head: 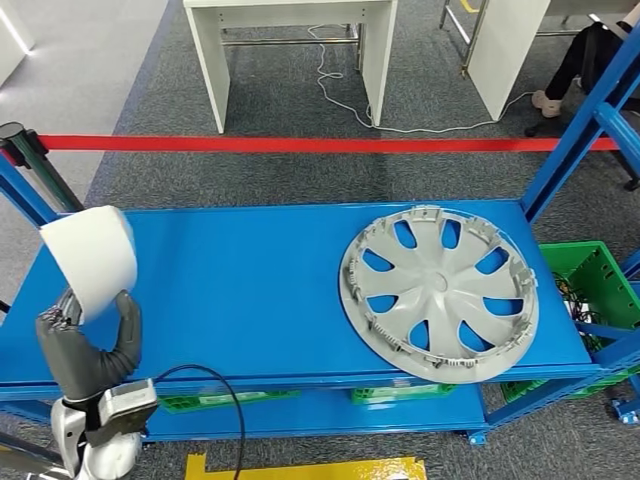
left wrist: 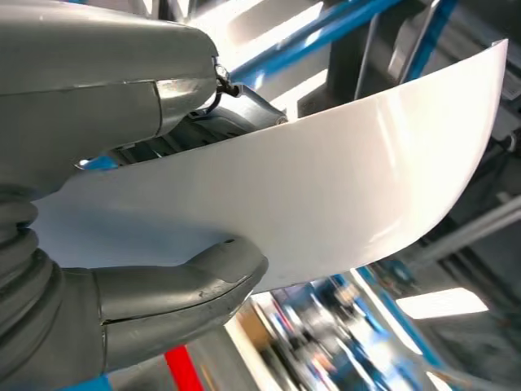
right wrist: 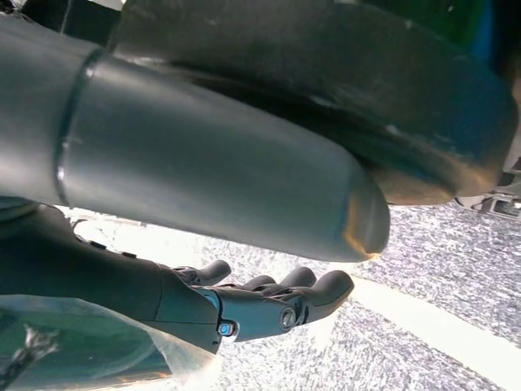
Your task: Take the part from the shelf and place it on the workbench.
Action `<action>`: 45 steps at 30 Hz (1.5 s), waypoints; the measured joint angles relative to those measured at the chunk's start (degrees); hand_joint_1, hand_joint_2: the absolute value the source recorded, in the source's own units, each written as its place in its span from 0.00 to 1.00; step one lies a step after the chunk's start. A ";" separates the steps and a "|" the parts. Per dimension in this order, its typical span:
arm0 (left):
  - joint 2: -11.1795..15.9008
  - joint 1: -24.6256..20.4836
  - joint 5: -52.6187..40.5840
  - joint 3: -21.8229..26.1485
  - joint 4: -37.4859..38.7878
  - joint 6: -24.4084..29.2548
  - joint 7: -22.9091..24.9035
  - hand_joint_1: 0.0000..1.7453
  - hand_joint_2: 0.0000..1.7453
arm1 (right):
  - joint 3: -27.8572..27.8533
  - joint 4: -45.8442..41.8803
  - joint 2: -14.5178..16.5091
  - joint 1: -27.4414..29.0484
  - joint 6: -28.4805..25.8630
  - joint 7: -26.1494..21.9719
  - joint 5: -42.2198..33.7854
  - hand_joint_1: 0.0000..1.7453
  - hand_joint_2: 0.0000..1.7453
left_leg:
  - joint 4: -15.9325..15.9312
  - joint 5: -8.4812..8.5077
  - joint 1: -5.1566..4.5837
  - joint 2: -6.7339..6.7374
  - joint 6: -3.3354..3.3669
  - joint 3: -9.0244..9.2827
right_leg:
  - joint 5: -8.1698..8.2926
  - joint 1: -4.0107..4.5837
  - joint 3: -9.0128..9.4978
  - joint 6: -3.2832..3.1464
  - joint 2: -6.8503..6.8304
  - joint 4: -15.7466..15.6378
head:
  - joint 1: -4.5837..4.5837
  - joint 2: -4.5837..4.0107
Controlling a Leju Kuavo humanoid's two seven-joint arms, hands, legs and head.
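A white curved sheet part [head: 89, 262] is gripped by my left hand [head: 87, 355] at the left end of the blue bench top [head: 249, 280], lifted above its front corner. In the left wrist view the part [left wrist: 307, 195] runs as a broad glossy band, with the thumb [left wrist: 178, 293] under one face and a finger [left wrist: 123, 98] over the other. My right hand [right wrist: 270, 301] hangs over grey carpet, fingers [right wrist: 319, 289] stretched out, with nothing in it.
A large grey wheel cover [head: 439, 292] lies flat on the right half of the blue top. A green crate [head: 592, 280] sits lower right. Beyond it, a red barrier belt [head: 302, 144], a white table [head: 294, 40] and a seated person [head: 581, 60].
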 joint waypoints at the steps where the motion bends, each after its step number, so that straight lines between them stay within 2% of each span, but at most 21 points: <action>1: 0.81 -0.01 3.26 -1.71 -0.83 -0.81 -0.34 1.00 1.00 | -0.05 0.00 0.02 0.02 -0.09 -0.88 -0.08 0.00 0.00 | -0.32 0.32 0.09 0.04 0.30 -0.01 | 0.10 0.01 0.01 0.24 0.03 -0.13 | 0.01 0.00; 4: 2.54 0.12 9.68 -5.29 -2.94 -2.60 -2.35 1.00 1.00 | -0.52 0.00 0.04 0.13 0.07 -5.44 -0.58 0.00 0.00 | -1.80 1.75 0.50 0.43 1.38 0.02 | -2.36 0.14 -1.58 0.50 -0.07 2.47 | 0.13 0.00; 6: 3.27 0.67 11.11 -6.52 -3.78 -3.04 -3.26 1.00 1.00 | -0.97 0.00 0.04 0.23 -0.64 -7.82 -0.69 0.00 0.00 | -1.95 2.17 0.45 0.60 1.67 -0.42 | -6.23 0.24 -4.45 0.41 -0.11 9.19 | 0.18 0.00; 8: 3.88 1.72 11.65 -7.15 -4.34 -3.25 -3.76 1.00 1.00 | -1.37 0.00 0.08 0.42 -3.09 -9.49 -0.73 0.00 0.00 | -1.81 2.37 0.35 0.72 1.58 -0.87 | -7.68 0.30 -6.36 0.51 -0.14 14.37 | 0.18 0.00; 10: 4.34 2.92 11.98 -7.36 -5.07 -3.36 -4.31 1.00 1.00 | -1.69 0.00 0.23 0.66 -6.87 -11.54 -0.74 0.00 0.00 | -1.49 2.47 0.38 0.75 1.42 -1.19 | -5.03 0.30 -4.58 0.51 -0.22 11.79 | 0.19 0.00; 12: 4.64 4.02 12.77 -7.36 -6.14 -3.63 -4.74 1.00 1.00 | -2.16 0.00 0.45 0.72 -9.53 -13.16 -1.06 0.00 0.00 | -0.91 2.45 0.38 0.71 1.00 -1.58 | -2.17 0.37 -0.47 0.39 -0.35 4.50 | 0.21 0.00; 14: 4.83 4.93 13.70 -7.36 -7.23 -3.98 -4.96 1.00 1.00 | -2.92 0.00 0.68 0.66 -10.20 -14.35 -1.94 0.00 0.00 | -0.37 2.64 0.25 0.66 0.23 -2.13 | -1.61 0.56 1.57 0.07 -0.34 0.64 | 0.20 0.00; 18: 5.26 6.66 15.09 -7.38 -8.86 -4.22 -5.09 1.00 1.00 | -4.59 0.04 1.34 0.76 -9.38 -17.32 -3.71 0.00 0.00 | 0.45 2.32 0.44 0.51 -1.28 -3.03 | -0.86 0.65 0.34 -1.78 -0.32 0.28 | 0.14 0.00; 22: 5.97 7.74 16.44 -7.42 -9.53 -4.63 -5.12 1.00 1.00 | -5.60 0.07 1.80 0.77 -8.03 -17.94 -4.21 0.00 0.00 | 12.04 -6.49 0.60 0.30 -2.18 -6.66 | 1.01 0.76 -1.84 -3.19 -0.57 0.24 | -0.23 0.00; 24: 6.24 8.09 16.77 -7.42 -9.62 -4.81 -5.12 1.00 1.00 | -5.87 0.08 1.88 0.78 -7.91 -17.97 -4.26 0.00 0.00 | 14.82 -6.95 0.60 0.29 -2.17 -6.29 | 1.99 0.93 -3.13 -3.20 -0.61 0.28 | -0.24 0.00; 25: 6.32 8.20 17.01 -7.42 -9.69 -4.98 -5.12 1.00 1.00 | -5.96 0.08 1.91 0.77 -7.90 -17.97 -4.26 0.00 0.00 | 13.06 -5.57 0.59 0.29 -2.02 -4.68 | 2.46 0.97 -3.69 -3.11 -0.59 0.29 | -0.23 0.00; 27: 6.39 8.30 17.88 -7.45 -9.82 -5.61 -5.12 1.00 1.00 | -6.09 0.07 2.05 0.75 -7.97 -17.98 -4.25 0.00 0.00 | 4.98 -2.86 0.51 0.19 -1.49 0.70 | 3.40 1.04 -4.58 -2.75 -0.50 0.31 | -0.23 0.00; 29: 6.39 8.45 18.64 -7.61 -9.90 -6.13 -5.13 1.00 1.00 | -6.36 0.07 2.24 0.77 -8.05 -18.56 -4.41 0.00 0.00 | -1.38 -2.17 0.23 0.01 -0.98 4.41 | 4.36 1.05 -4.97 -2.08 -0.43 0.21 | -0.21 0.01; 32: 6.43 8.83 18.99 -8.07 -9.97 -5.79 -5.12 1.00 1.00 | -7.07 0.09 2.36 0.85 -8.66 -20.92 -4.84 0.00 0.00 | -2.60 -1.45 -0.15 -0.01 -0.07 4.11 | 5.56 0.82 -5.13 -0.94 -0.44 -0.15 | -0.45 0.01; 34: 6.44 9.06 19.13 -8.38 -10.02 -5.34 -5.12 1.00 1.00 | -7.38 0.12 2.38 0.93 -9.29 -22.23 -4.90 0.00 0.00 | -2.89 -0.11 0.00 0.22 0.94 2.93 | 3.09 0.77 -6.19 -0.52 -0.41 1.61 | -0.32 0.01; 37: 6.48 9.60 19.29 -8.51 -10.15 -4.88 -5.12 1.00 1.00 | -7.49 0.14 2.38 1.00 -9.79 -23.09 -4.74 0.00 0.00 | -2.91 2.05 -0.03 0.42 1.70 0.27 | -4.93 0.86 -9.30 -0.22 -0.38 11.60 | 0.03 0.00; 38: 6.50 9.74 19.30 -8.52 -10.16 -4.83 -5.12 1.00 1.00 | -7.50 0.15 2.38 1.03 -9.85 -23.23 -4.69 0.00 0.00 | -2.82 2.76 -0.12 0.44 1.72 -0.71 | -6.07 0.88 -9.69 -0.16 -0.38 14.72 | 0.06 0.00; 40: 6.55 9.92 19.29 -8.53 -10.17 -4.79 -5.12 1.00 1.00 | -7.56 0.15 2.38 1.06 -9.87 -23.40 -4.64 0.00 0.00 | -2.58 4.07 -0.28 0.46 1.61 -2.60 | -4.67 0.94 -7.69 -0.23 -0.39 15.64 | 0.06 0.00; 42: 6.62 10.08 19.29 -8.54 -10.19 -4.75 -5.12 1.00 1.00 | -7.72 0.14 2.38 1.01 -9.85 -23.60 -4.59 0.00 0.00 | -2.30 5.13 -0.37 0.46 1.32 -3.95 | -2.18 1.03 -1.64 -0.67 -0.40 8.56 | 0.05 0.00; 43: 6.66 10.15 19.29 -8.54 -10.26 -4.73 -5.12 1.00 1.00 | -7.80 0.13 2.38 0.93 -9.80 -23.68 -4.51 0.00 0.00 | -2.12 5.61 -0.44 0.46 1.09 -4.40 | -2.19 1.14 1.75 -0.90 -0.40 3.86 | 0.04 0.00; 45: 6.73 10.29 19.32 -8.58 -10.48 -4.71 -5.13 1.00 1.00 | -7.85 0.15 2.42 0.80 -9.67 -23.62 -4.24 0.00 0.00 | -1.93 6.58 -0.48 0.52 0.44 -4.83 | -3.39 1.43 5.20 -1.33 -0.38 -1.99 | 0.04 0.01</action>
